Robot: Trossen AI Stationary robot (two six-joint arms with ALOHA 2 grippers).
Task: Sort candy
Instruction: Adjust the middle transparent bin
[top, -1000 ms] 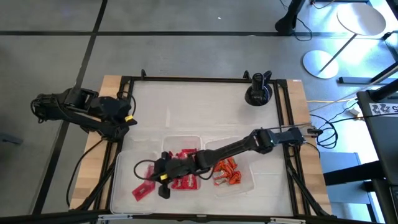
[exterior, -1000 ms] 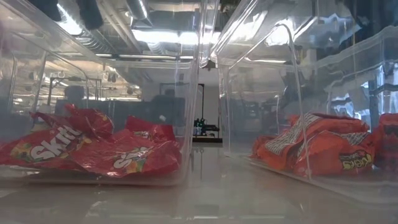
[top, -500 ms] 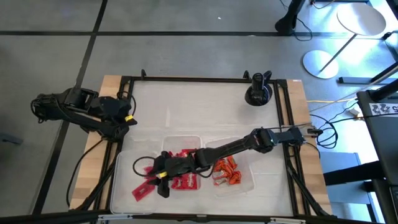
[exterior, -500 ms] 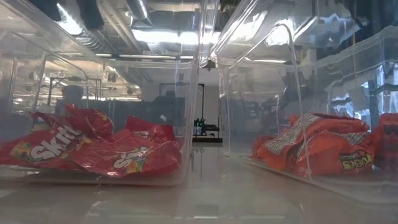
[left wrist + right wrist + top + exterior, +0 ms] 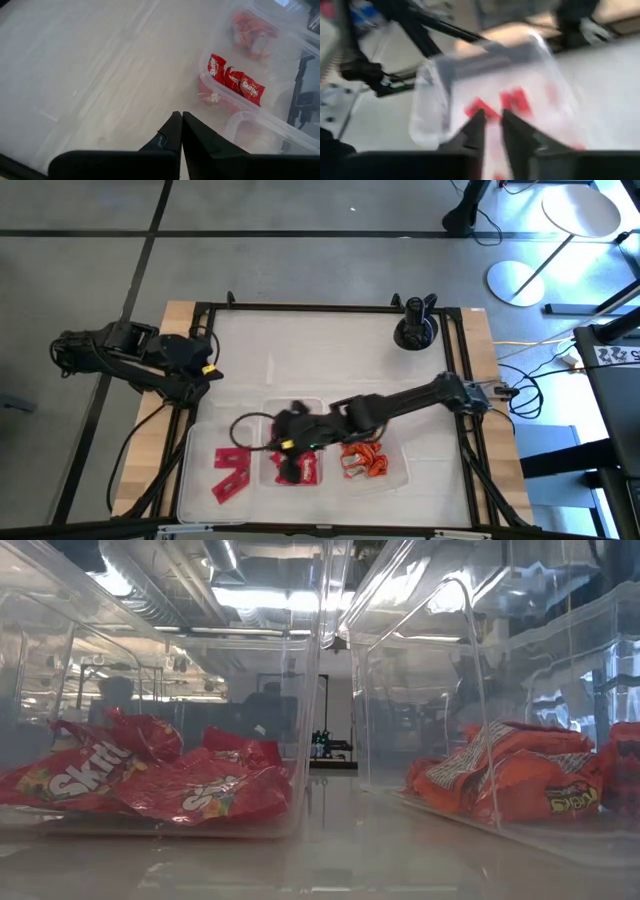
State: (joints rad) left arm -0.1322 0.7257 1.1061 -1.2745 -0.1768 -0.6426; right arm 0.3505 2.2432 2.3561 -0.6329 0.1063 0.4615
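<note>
From the top cam my right gripper hangs over the middle clear bin, red packets to its left, orange packets on its other side. Low cam: Skittles bags behind the bin wall. Left gripper is pinched together over bare white tabletop. Right wrist: fingers slightly apart, nothing between them.

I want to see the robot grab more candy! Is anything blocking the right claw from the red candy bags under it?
Nothing visible blocks it. The right gripper hangs over the middle clear bin, right above the red Skittles packets. The bin is open on top, no lid. Two more red packets lie in the bin beside it, also uncovered. The left gripper waits, shut, far off.
</note>
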